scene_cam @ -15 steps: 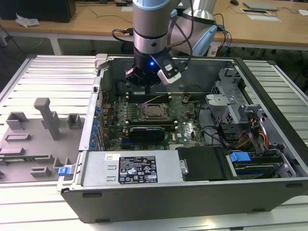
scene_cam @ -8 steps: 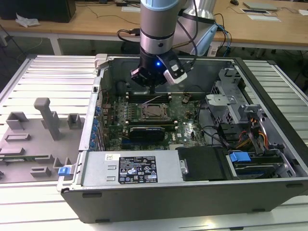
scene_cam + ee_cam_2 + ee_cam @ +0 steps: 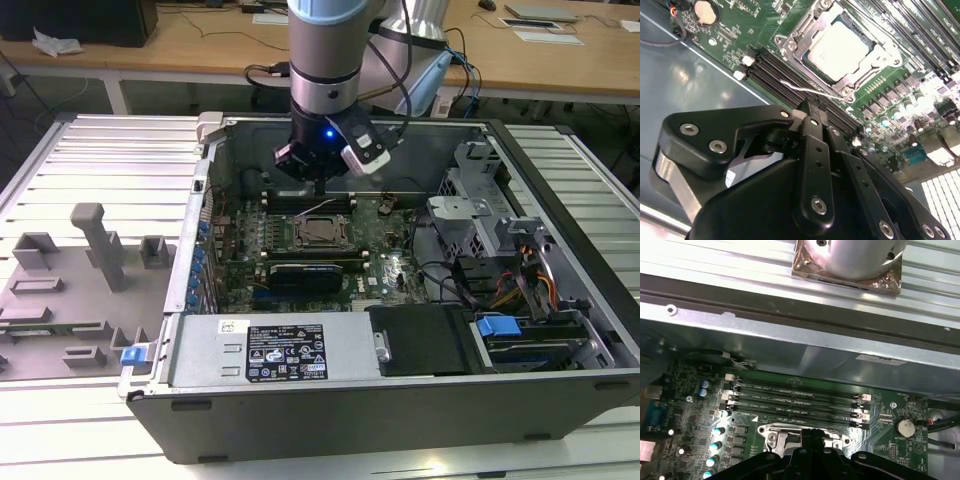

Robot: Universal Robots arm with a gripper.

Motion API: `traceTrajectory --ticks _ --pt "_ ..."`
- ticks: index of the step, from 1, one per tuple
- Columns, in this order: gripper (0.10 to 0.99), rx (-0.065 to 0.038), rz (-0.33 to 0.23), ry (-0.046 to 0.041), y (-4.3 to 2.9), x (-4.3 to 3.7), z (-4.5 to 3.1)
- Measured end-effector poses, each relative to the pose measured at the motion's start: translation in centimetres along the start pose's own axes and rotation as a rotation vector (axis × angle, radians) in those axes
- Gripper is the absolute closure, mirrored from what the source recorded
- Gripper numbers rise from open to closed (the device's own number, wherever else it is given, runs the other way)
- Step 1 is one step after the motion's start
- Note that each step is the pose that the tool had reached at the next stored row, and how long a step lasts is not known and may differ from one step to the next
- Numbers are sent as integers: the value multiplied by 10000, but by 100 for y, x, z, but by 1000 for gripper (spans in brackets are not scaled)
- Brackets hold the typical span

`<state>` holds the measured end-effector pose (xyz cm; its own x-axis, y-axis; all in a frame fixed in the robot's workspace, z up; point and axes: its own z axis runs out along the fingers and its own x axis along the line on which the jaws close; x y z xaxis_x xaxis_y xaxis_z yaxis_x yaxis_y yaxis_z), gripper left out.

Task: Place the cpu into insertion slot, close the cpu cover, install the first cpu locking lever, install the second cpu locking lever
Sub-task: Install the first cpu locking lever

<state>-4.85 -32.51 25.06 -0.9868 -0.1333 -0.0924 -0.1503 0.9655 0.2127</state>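
The cpu [image 3: 322, 233] sits in the insertion slot [image 3: 303, 233] of an open computer case [image 3: 420, 410], with the gripper [image 3: 319, 183] poised at its 12 o'clock. In the second wrist view the cpu cover [image 3: 799, 44] frames the chip. A thin wire lever [image 3: 805, 89], probably springy and best caught at its free end, passes just beside the closed, apparently empty fingertips [image 3: 812, 107]. The first wrist view shows them near the memory slots [image 3: 795, 400].

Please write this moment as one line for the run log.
cpu: seated | cpu cover: closed over it | gripper: shut, tip near raised locking lever
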Motion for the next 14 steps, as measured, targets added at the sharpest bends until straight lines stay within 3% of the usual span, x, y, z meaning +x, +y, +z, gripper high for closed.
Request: traceTrajectory --ticks 1,4,14 --pt "980 24 -21 -83 -4 1 17" --pt "980 40 -37 -142 -9 3 42" --pt "980 235 -57 -147 -7 -25 138"
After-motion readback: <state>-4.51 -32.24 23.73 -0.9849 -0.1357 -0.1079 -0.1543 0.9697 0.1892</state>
